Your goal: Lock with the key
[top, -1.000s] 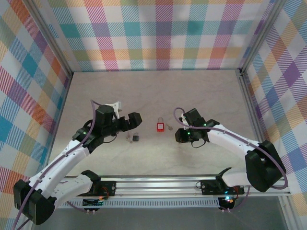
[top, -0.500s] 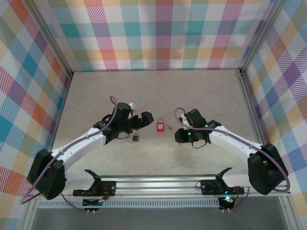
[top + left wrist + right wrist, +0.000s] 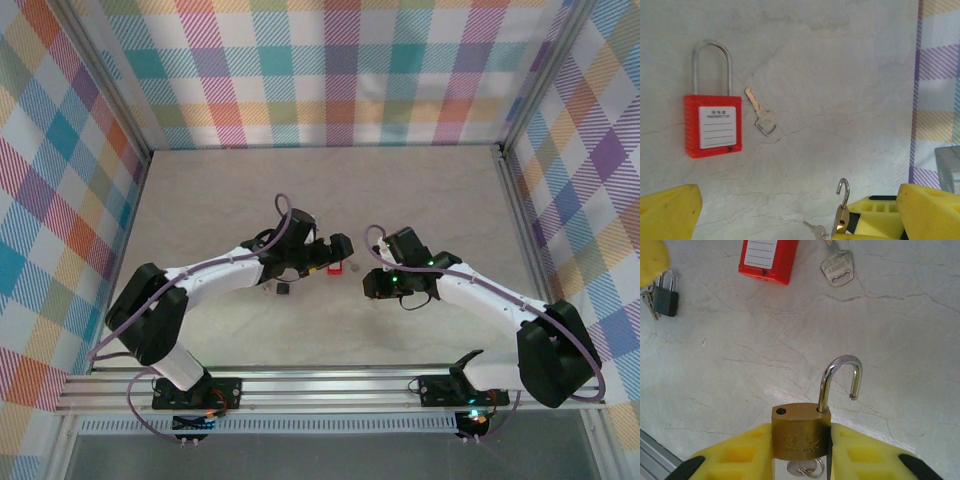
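Observation:
A brass padlock (image 3: pixel 800 432) stands upright between the yellow fingers (image 3: pixel 735 455) of my right gripper (image 3: pixel 801 460), which is shut on its body. Its shackle (image 3: pixel 840 380) is swung open, and a key (image 3: pixel 805 471) on a ring sticks out of its underside. The same brass padlock (image 3: pixel 841 217) appears at the bottom of the left wrist view. My left gripper (image 3: pixel 800 212) is open and hovers over the table just short of a red padlock (image 3: pixel 712 125) with a closed shackle. A loose key (image 3: pixel 762 112) lies right of it. From above, the left gripper (image 3: pixel 335 250) sits over the red padlock (image 3: pixel 335 268), facing the right gripper (image 3: pixel 372 283).
A small dark padlock (image 3: pixel 665 296) with keys lies on the marble table (image 3: pixel 230 190), seen from above as the dark padlock (image 3: pixel 283 289) below the left arm. Checked walls (image 3: pixel 330 70) enclose the table on three sides. A metal rail (image 3: pixel 330 385) runs along the near edge.
My left arm has swung right and stretched out, from beside the small dark padlock to over the red padlock. The right arm and its brass padlock have stayed put.

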You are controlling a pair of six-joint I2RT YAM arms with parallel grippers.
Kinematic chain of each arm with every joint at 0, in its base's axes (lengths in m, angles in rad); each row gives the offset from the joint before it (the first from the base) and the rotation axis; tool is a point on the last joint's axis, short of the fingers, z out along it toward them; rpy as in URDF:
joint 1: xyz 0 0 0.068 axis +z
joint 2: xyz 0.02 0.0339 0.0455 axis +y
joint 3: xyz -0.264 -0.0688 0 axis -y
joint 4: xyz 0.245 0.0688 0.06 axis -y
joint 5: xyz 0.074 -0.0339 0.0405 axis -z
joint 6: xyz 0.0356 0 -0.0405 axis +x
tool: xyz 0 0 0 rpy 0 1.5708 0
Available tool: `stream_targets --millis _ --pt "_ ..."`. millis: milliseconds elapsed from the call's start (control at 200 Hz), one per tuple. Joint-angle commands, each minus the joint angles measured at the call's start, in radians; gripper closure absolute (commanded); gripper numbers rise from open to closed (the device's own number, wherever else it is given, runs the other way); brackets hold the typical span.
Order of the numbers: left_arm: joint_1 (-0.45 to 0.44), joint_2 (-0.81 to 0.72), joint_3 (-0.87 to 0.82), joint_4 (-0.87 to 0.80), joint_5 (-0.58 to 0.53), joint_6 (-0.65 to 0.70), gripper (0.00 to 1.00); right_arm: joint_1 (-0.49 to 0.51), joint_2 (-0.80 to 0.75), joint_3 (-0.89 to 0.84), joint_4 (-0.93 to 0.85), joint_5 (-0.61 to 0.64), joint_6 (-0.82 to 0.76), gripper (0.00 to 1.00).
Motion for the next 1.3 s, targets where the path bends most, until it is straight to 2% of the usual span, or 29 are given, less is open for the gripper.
stream_targets --millis 0,515,760,970,1295 --pt "-0.027 0.042 0.050 0.033 0.040 -0.017 0.04 -0.002 -0.021 -0.007 0.021 -0.030 -0.022 0.73" --pt "-0.087 0.194 0.134 0.034 0.088 -0.032 0.21 -0.001 -0.020 -0.006 0.021 -0.034 -0.025 0.73" --pt "-0.102 0.236 0.141 0.057 0.110 -0.052 0.28 -0.001 -0.017 -0.006 0.022 -0.034 -0.026 0.74" --pt "-0.111 0.258 0.146 0.077 0.127 -0.062 0.39 -0.001 -0.017 -0.009 0.021 -0.034 -0.025 0.74" --pt "-0.118 0.281 0.151 0.105 0.149 -0.082 0.50 -0.002 -0.016 -0.008 0.021 -0.033 -0.027 0.74"
